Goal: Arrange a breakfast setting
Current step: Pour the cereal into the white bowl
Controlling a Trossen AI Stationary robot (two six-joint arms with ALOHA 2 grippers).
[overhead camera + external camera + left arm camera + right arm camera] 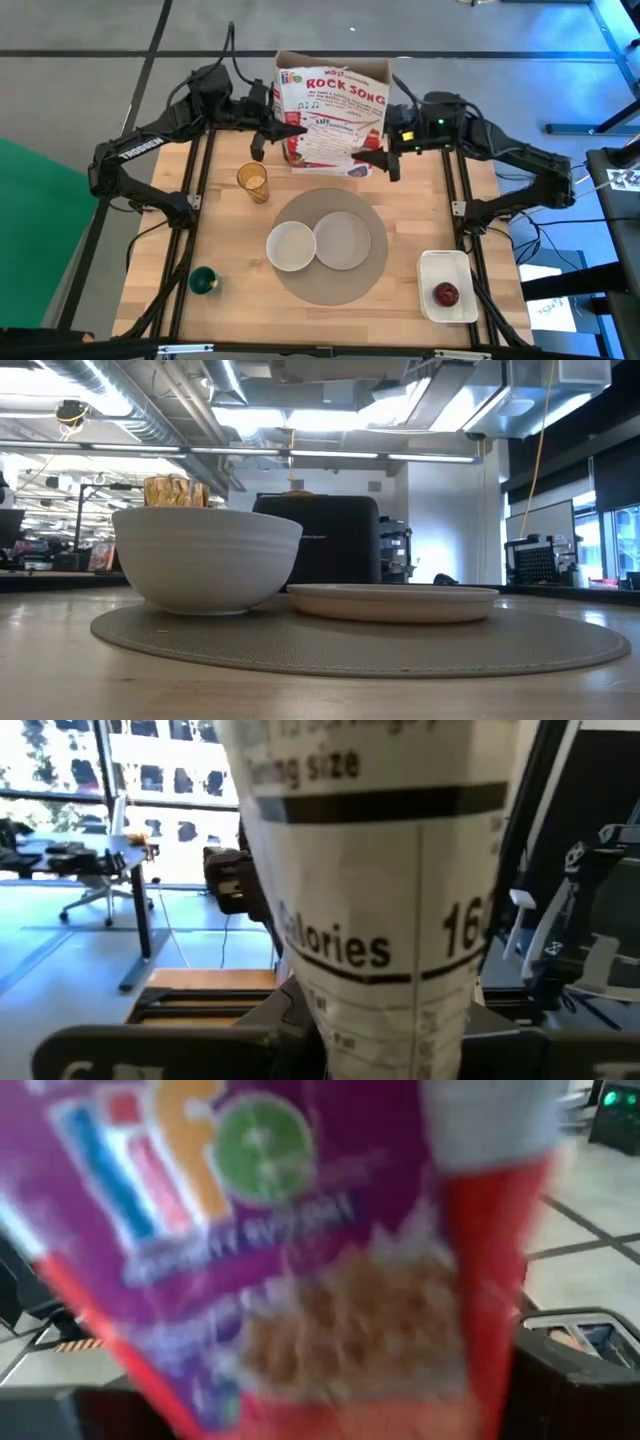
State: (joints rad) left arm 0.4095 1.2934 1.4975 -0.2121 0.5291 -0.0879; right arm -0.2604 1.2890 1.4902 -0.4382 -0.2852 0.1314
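**Cereal box held above mat**

The left (pixel 262 140) gripper clamps the cereal box (pixel 330 110) at top centre; the right is still closing on it. Bowl (pixel 291 246) and plate (pixel 343 241) sit on the mat (pixel 330 290). The box is probably light and crushable: grip its edges.

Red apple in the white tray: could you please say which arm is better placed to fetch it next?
Right. The red apple lies in the white tray on the right arm's side. The right hand and left hand are at the cereal box, but the left would have to cross the placemat.
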